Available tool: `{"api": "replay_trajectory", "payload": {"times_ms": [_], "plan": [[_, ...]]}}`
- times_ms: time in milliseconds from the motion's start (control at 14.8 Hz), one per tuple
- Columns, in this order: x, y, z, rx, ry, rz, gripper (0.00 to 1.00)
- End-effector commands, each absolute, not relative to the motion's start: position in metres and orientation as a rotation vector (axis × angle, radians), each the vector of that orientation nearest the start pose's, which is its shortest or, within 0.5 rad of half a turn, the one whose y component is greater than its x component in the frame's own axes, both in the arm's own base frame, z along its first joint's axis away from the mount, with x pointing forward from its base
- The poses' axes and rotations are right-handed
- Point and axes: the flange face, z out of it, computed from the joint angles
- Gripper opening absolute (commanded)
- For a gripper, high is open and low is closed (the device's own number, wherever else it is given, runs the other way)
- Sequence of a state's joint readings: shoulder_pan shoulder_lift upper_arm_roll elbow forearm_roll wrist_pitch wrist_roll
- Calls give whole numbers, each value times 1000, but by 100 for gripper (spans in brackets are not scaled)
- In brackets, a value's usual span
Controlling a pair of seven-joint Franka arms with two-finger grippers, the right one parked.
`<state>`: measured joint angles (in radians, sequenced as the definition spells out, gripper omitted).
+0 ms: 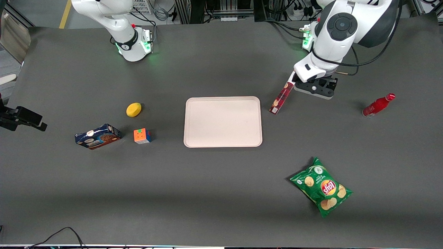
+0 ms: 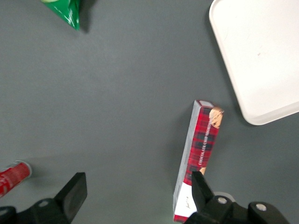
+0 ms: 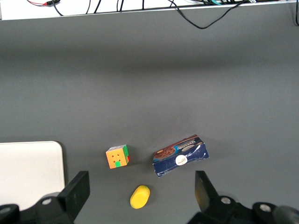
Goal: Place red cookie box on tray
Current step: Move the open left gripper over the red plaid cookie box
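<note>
The red cookie box (image 1: 281, 99) is a long slim plaid box lying on the table beside the tray (image 1: 221, 136), toward the working arm's end. In the left wrist view the red cookie box (image 2: 202, 147) points one end at a corner of the tray (image 2: 261, 51). Its white-labelled end sits by one finger (image 2: 200, 186). My left gripper (image 1: 309, 83) hovers over that end of the box, farther from the front camera than the tray. The gripper (image 2: 138, 182) is open wide, with bare table and the box's white-labelled end between its fingers. Most of the box lies outside that gap.
A green chips bag (image 1: 322, 186) lies nearer the front camera. A red bottle (image 1: 378, 105) lies toward the working arm's end. A blue cookie box (image 1: 98, 136), a colour cube (image 1: 142, 136) and a yellow fruit (image 1: 133, 109) lie toward the parked arm's end.
</note>
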<state>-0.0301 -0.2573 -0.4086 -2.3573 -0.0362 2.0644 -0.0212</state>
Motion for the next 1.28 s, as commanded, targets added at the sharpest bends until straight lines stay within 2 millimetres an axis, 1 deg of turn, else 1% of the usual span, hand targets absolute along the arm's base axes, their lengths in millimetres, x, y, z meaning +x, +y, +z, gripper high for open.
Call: {"api": "replay_trajectory", "payload": {"times_ms": [0,135,202,337,404,472,539,607,809,1011,1213], "plan": [[361,-178,378,-3006,610,-80,100],[343,-184,355,-3049,608,-128,100],[334,-190,344,-3031,645,-182,100],[312,-216,325,-3010,712,-242,100],[306,-225,321,-3027,712,-239,100],[299,-233,316,-3015,748,-230,100],[292,-244,307,-2999,808,-239,100],[289,-246,298,-2997,829,-227,100],[287,-239,275,-3013,843,-224,100],[287,-236,256,-3038,844,-208,100],[292,-229,246,-3047,858,-186,100]]}}
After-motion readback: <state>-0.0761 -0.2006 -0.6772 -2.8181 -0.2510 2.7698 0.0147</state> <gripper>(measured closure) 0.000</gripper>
